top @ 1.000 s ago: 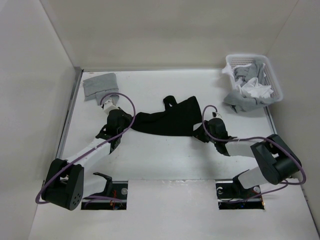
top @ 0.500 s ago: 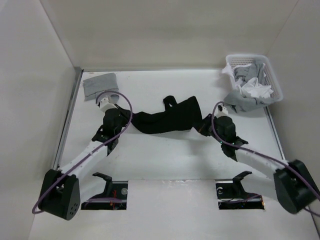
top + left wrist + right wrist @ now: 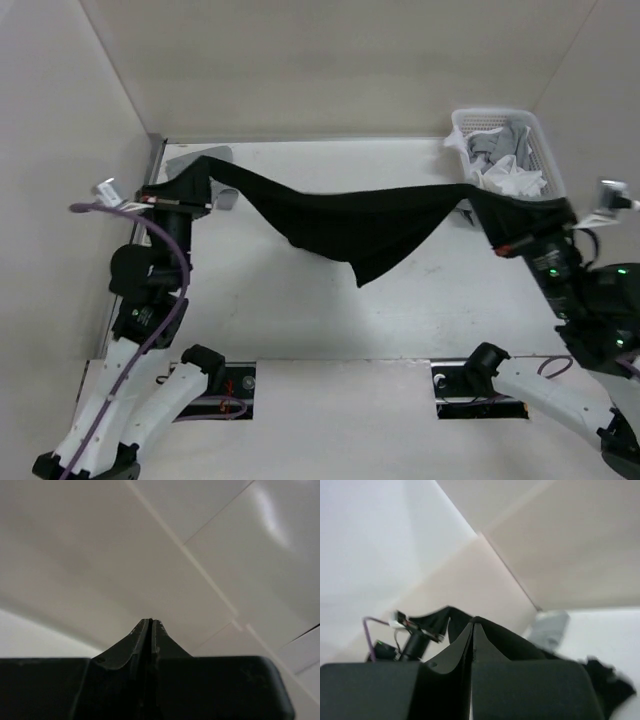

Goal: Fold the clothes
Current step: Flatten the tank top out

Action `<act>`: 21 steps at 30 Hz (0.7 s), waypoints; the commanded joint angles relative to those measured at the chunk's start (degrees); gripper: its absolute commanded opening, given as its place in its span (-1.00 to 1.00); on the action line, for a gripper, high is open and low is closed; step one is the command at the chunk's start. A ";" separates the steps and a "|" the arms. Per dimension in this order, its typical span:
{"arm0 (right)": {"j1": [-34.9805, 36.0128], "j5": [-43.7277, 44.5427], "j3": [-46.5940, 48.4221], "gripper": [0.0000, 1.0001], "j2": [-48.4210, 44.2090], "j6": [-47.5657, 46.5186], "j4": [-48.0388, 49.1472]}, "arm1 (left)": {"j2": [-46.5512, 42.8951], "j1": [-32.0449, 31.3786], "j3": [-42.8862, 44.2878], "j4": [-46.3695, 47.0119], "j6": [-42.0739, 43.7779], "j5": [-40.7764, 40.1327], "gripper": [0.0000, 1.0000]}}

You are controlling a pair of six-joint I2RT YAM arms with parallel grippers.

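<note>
The black T-shirt [image 3: 370, 225] is held stretched in the air above the surface [image 3: 300, 320], one end clamped in the closed left fingers [image 3: 131, 645] and the other in the closed right fingers [image 3: 454, 650], evidently so that it can be spread flat for folding.

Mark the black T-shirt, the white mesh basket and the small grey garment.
black T-shirt [image 3: 350, 225], top view, middle of the stretched fabric.
white mesh basket [image 3: 497, 113], top view, far rim.
small grey garment [image 3: 222, 153], top view, corner showing past the T-shirt.
</note>
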 commanded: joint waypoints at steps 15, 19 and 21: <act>-20.71 -12.35 21.00 -1.00 35.96 -1.98 7.20 | 28.29 6.44 17.09 11.90 8.78 -4.92 -0.99; -24.76 -17.12 33.11 -1.00 49.85 -1.01 5.99 | 44.20 12.42 28.85 7.09 3.42 2.19 -0.99; -25.91 -17.82 39.80 -1.00 54.35 -0.74 3.80 | 48.53 14.36 34.84 4.96 1.56 5.10 -0.99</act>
